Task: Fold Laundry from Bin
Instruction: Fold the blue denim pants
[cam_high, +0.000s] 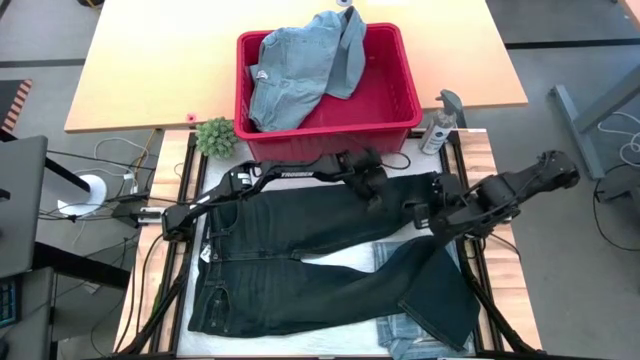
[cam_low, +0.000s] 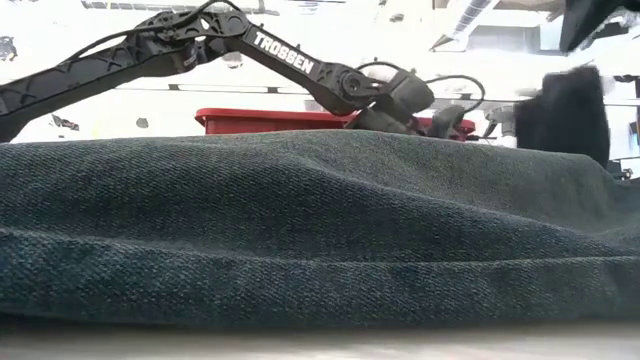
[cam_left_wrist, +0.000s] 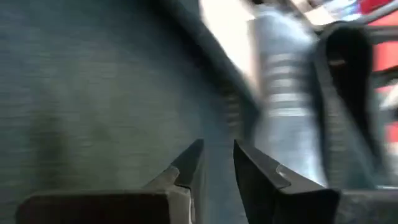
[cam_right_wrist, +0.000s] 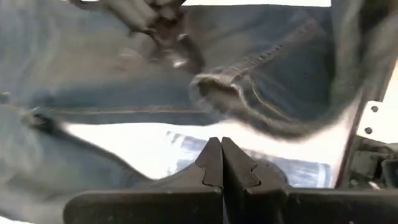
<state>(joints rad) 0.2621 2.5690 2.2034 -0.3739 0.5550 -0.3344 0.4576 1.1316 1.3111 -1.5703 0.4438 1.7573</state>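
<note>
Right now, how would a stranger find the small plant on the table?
Start at the red bin holding light denim. At its near left corner, on the table edge, sits the small plant. It is the only green, spiky thing; the spray bottle stands at the opposite corner.

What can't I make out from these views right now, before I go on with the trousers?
- Left gripper: narrow gap between the fingers; motion blur hides whether it pinches the trousers.
- Right gripper: fingers shut, nothing visibly between them; in the high view the arm covers it.
- Low view: the trousers fill the foreground, hiding most of the bin.
- Bin contents: the light blue garment covers whatever lies beneath.
- Pale denim piece under the trouser leg: mostly covered and cut off by the picture's edge.
</note>
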